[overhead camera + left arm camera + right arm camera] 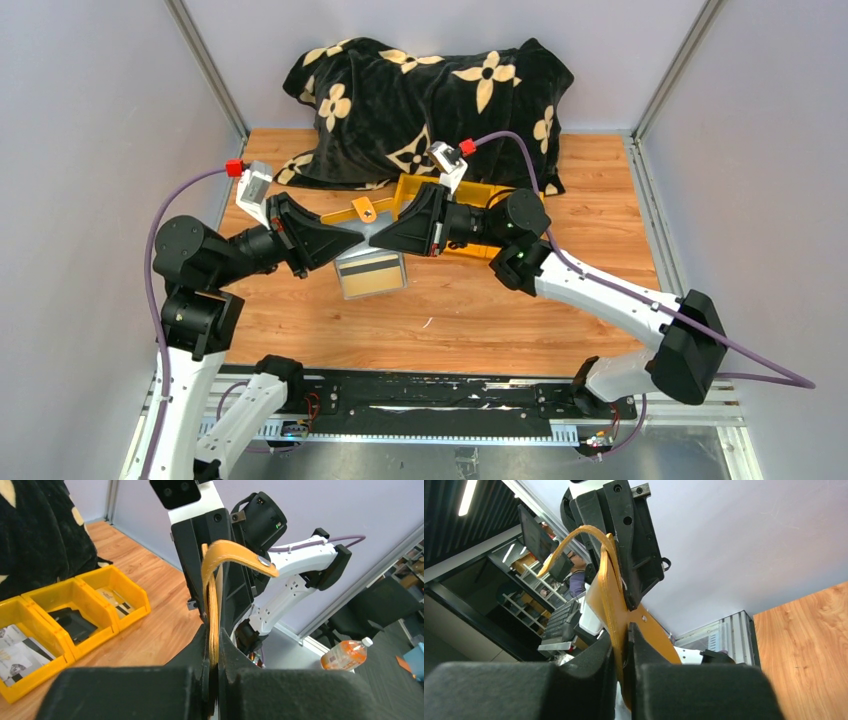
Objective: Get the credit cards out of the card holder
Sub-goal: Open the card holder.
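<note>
Both grippers meet over the middle of the table and pinch the card holder from opposite sides. Its mustard-yellow flap (363,210) sticks up between them, and a silvery body with a dark stripe (371,275) shows just below. My left gripper (214,630) is shut on the mustard leather edge (214,600), with the snap strap (240,555) curling over above it. My right gripper (621,630) is shut on the same leather (611,590). Pale credit cards (22,652) lie in the nearest yellow bin, and another card (116,601) lies in the far one.
A row of yellow bins (475,190) stands behind the right gripper; the middle bin holds a black item (75,622). A black blanket with beige flowers (430,100) is heaped at the back. Grey walls close in the left and right sides.
</note>
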You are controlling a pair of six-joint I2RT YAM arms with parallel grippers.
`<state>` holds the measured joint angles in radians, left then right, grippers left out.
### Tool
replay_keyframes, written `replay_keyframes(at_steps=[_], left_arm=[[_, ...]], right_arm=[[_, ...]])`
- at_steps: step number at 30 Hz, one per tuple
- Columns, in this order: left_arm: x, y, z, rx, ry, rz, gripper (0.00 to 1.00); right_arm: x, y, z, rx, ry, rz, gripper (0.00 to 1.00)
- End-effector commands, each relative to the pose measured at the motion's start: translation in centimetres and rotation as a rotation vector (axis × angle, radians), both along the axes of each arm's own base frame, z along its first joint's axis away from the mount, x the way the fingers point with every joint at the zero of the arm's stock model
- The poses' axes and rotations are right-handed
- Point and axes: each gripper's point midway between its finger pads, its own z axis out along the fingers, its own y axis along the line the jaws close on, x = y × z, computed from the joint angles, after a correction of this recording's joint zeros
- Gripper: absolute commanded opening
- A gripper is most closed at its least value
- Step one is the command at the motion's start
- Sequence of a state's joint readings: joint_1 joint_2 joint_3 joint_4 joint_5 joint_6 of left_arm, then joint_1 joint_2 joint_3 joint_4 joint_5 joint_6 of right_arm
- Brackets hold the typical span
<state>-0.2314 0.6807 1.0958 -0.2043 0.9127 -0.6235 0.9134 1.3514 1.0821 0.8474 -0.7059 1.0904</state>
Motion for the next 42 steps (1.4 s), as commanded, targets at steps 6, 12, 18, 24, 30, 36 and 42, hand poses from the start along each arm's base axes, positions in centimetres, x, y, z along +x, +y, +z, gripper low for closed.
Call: replay_keyframes(at_steps=[6,12,18,24,30,36,42], left_arm=[[-0.2,-0.4,2.9,-0.093,0.082,-0.041,0.00],[-0.3,-0.4,3.2,-0.105,0.090,-0.040,0.00],[-0.5,-0.5,2.4,-0.083,0.090,-0.056,0.00],[-1.6,-0.7,1.3,-0.022,0.056,-0.113,0.00],[-3.3,-0.5,-0.6,0.077,0.002,-0.178,0.00],[-4.5,-0.5,-2.2,0.135,-0.012,-0.248,0.00],[-4.1,-0.2,-3.4,0.158,-0.005,-0.198,0.94]], right_arm=[[-4.0,-2.2,0.2,0.103,-0.155,0.124,0.36],[-4.1,-2.5,-1.1,0.080,-0.142,0.099,0.18],[-3.4,-1.6,-0.2,0.056,-0.189,0.085,0.46],[-3.1,-0.2,-0.1,-0.099,-0.300,0.138,0.41],[-3.1,-0.7,-2.6,-0.282,-0.402,0.203,0.31],[-3.1,-1.0,-4.2,-0.408,-0.451,0.272,0.11],[-2.4,-0.4,-2.1,-0.385,-0.473,0.243,0.00]])
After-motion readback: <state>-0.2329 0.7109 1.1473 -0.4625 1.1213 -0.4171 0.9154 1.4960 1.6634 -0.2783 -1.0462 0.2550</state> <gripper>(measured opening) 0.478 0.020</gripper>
